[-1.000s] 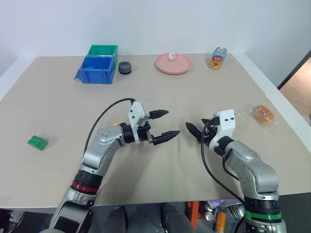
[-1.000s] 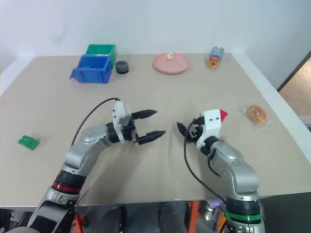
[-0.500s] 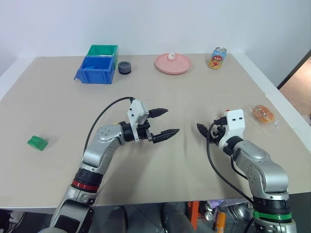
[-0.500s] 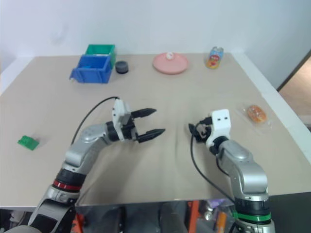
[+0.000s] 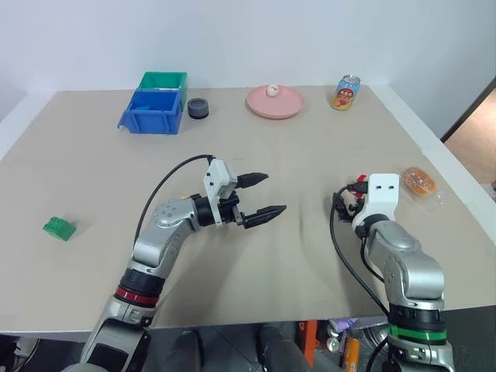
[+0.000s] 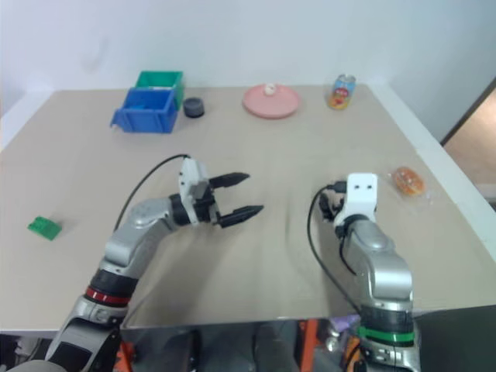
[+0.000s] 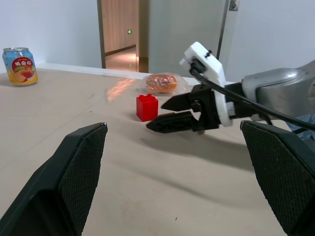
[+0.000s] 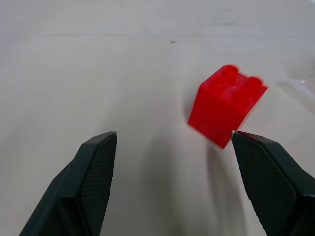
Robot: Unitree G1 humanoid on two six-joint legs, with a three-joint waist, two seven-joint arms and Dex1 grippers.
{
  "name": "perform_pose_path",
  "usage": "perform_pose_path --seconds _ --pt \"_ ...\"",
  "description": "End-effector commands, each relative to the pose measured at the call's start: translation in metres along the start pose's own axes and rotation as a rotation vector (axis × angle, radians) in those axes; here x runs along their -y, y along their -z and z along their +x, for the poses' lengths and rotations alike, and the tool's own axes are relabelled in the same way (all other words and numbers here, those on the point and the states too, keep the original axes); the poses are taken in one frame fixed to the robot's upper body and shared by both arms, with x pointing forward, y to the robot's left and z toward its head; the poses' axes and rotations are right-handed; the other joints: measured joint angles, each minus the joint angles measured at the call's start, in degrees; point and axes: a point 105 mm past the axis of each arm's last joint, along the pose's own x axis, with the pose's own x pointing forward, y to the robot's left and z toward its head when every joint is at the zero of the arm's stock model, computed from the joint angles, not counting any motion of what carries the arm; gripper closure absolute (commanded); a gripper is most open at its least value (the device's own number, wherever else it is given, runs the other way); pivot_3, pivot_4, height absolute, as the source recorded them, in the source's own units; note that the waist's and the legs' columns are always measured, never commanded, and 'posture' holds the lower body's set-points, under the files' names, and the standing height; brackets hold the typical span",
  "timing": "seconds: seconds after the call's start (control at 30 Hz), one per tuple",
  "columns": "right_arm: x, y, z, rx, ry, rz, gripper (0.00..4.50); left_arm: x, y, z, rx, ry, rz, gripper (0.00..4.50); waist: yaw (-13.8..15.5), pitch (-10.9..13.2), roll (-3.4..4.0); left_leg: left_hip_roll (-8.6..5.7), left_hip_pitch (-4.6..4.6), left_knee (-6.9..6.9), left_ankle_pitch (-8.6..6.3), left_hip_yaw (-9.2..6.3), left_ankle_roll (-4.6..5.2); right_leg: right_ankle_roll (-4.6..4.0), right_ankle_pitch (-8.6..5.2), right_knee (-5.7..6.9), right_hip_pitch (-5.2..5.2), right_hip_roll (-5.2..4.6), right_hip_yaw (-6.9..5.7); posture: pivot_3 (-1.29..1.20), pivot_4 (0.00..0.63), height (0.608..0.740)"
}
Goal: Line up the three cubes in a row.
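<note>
My right gripper point(image 8: 167, 182), jaws apart and empty, points at the red cube point(image 8: 226, 104) standing on the table point(image 5: 310, 139) just ahead at one o'clock, my open, empty left gripper point(image 5: 262, 195) farther off.

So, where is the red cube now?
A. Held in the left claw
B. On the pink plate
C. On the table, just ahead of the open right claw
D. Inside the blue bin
C: the red cube sits on the table, ahead of the open right claw and not gripped.
</note>
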Motion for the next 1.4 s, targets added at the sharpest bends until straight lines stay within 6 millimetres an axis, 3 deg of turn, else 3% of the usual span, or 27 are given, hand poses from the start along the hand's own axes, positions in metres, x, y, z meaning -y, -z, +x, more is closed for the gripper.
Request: perform_pose_path --seconds 0.03,0.47,0.73,1.03,1.13,1.3,1.4 --pt "0.012 -0.014 0.003 0.058 0.053 0.004 0.68 0.001 -0.012 0.002 0.035 0.013 0.028 0.00 0.00 0.00 0.00 0.00 -0.01 0.00 0.00 0.00 0.00 0.00 0.00 0.00 0.00 0.00 0.00 0.00 0.150 0.740" --pt "0.025 -0.022 0.019 0.100 0.130 -0.003 0.68 0.003 -0.012 0.003 0.038 0.019 0.024 0.00 0.00 0.00 0.00 0.00 -0.01 -0.03 0.00 0.00 0.01 0.03 0.00 0.00 -0.01 0.00 0.01 0.00 0.150 0.740" --pt "0.040 -0.016 0.024 0.096 0.203 0.019 0.68 0.003 -0.013 0.002 0.037 0.023 0.027 0.00 -0.01 0.00 0.00 0.00 -0.01 -0.07 0.00 0.00 0.01 0.12 0.04 0.00 -0.02 0.00 0.00 0.00 0.150 0.740" --pt "0.043 -0.010 0.027 0.089 0.213 0.019 0.68 0.001 -0.015 0.002 0.039 0.019 0.032 0.00 -0.01 0.00 0.00 0.00 0.00 -0.07 0.00 0.01 0.01 0.09 0.03 0.00 -0.01 0.00 0.01 0.00 0.150 0.740" --pt "0.044 -0.009 0.028 0.084 0.216 0.019 1.51 0.001 -0.015 0.002 0.040 0.015 0.031 0.00 -0.01 0.00 0.00 0.00 0.00 -0.07 0.00 0.01 0.01 0.09 0.03 0.00 -0.01 0.00 0.01 0.00 0.150 0.740" --pt "0.044 -0.007 0.031 0.082 0.212 0.025 3.25 0.001 -0.014 0.001 0.042 0.010 0.030 0.00 -0.02 0.00 0.00 0.00 0.00 -0.07 0.00 0.01 0.01 0.10 0.03 0.00 -0.01 0.00 0.01 0.00 0.150 0.740" --pt "0.047 -0.007 0.032 0.080 0.228 0.015 3.33 0.001 -0.014 0.000 0.041 0.006 0.030 0.00 -0.02 0.00 0.00 0.00 0.00 -0.07 0.00 0.01 0.01 0.09 0.03 0.00 -0.01 0.00 0.01 0.00 0.150 0.740"
